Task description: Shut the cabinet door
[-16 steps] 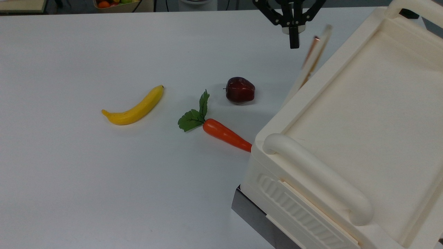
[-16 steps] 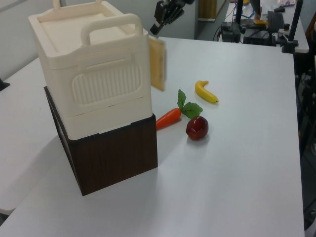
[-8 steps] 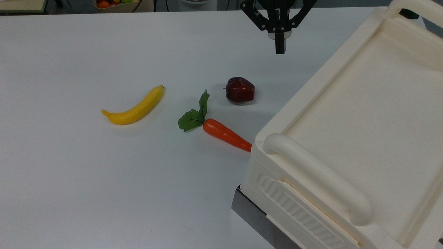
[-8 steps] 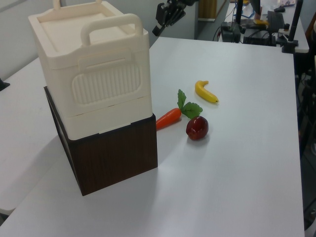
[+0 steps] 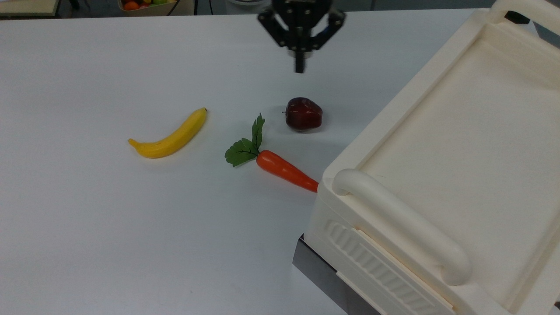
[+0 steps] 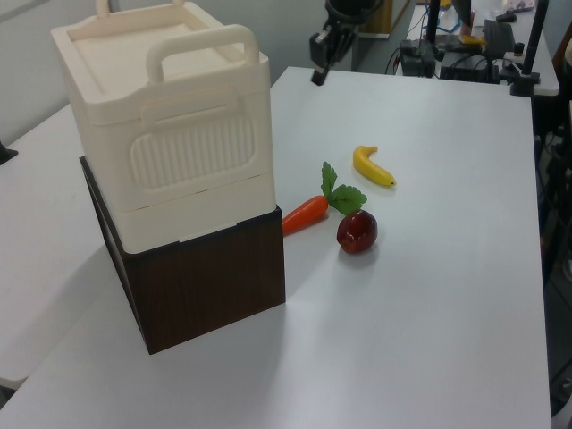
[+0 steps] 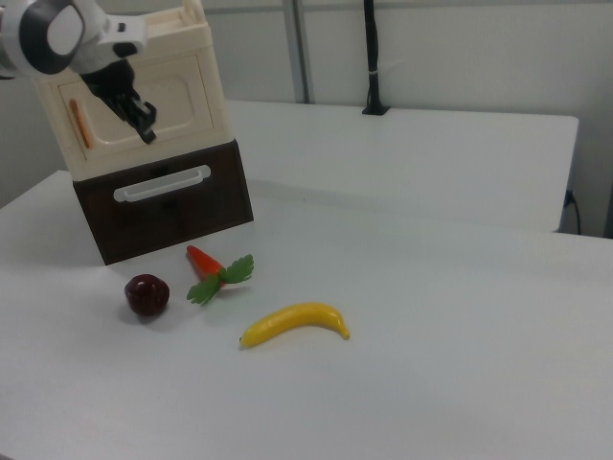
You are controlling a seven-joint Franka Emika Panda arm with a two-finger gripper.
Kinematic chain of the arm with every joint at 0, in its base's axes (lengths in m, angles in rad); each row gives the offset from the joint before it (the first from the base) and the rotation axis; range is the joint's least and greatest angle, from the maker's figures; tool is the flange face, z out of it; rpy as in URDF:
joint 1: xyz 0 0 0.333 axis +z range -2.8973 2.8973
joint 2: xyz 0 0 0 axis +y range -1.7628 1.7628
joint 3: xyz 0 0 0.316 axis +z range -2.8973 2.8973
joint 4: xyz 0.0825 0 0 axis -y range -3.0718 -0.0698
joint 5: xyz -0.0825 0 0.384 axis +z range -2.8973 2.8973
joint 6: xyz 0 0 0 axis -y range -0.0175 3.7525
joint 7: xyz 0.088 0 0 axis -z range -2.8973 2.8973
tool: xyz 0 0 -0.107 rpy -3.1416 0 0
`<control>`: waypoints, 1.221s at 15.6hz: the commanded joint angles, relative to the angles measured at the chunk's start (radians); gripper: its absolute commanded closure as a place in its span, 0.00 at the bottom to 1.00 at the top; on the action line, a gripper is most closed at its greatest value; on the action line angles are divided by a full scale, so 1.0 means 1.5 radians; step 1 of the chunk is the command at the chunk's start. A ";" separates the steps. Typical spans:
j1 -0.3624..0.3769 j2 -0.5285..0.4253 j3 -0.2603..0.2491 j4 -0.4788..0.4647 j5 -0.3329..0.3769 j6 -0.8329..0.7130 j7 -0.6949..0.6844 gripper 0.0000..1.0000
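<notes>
Gripper (image 5: 299, 65) hung above white table (image 5: 87, 218), pointing down, fingers pressed together, grasping nothing. In top view it sat far of apple (image 5: 303, 113), well apart from cabinet (image 5: 459, 153) at top view's right. In right view, gripper (image 7: 147, 133) appeared in front of cabinet door (image 7: 139, 105); door flush with cabinet (image 7: 206, 57) front, copper strip handle (image 7: 82, 123) at right view's left end. Cabinet stood on dark wood drawer box (image 7: 163, 196). Carrot (image 5: 284, 169) lay just beside cabinet base; banana (image 5: 170, 136) farther toward top view's left.
</notes>
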 commanded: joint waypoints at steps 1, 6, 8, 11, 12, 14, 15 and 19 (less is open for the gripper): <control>-0.043 -0.058 -0.002 -0.059 -0.034 -0.089 -0.102 1.00; -0.106 -0.089 -0.002 -0.079 -0.045 -0.234 -0.276 1.00; -0.133 -0.110 -0.002 -0.092 -0.039 -0.257 -0.331 1.00; -0.151 -0.116 -0.002 -0.099 -0.035 -0.267 -0.361 1.00; -0.152 -0.113 -0.002 -0.099 -0.035 -0.269 -0.357 0.93; -0.153 -0.110 -0.003 -0.099 -0.035 -0.270 -0.355 0.72; -0.153 -0.109 -0.003 -0.098 -0.035 -0.270 -0.355 0.50; -0.152 -0.110 -0.009 -0.098 -0.035 -0.272 -0.354 0.00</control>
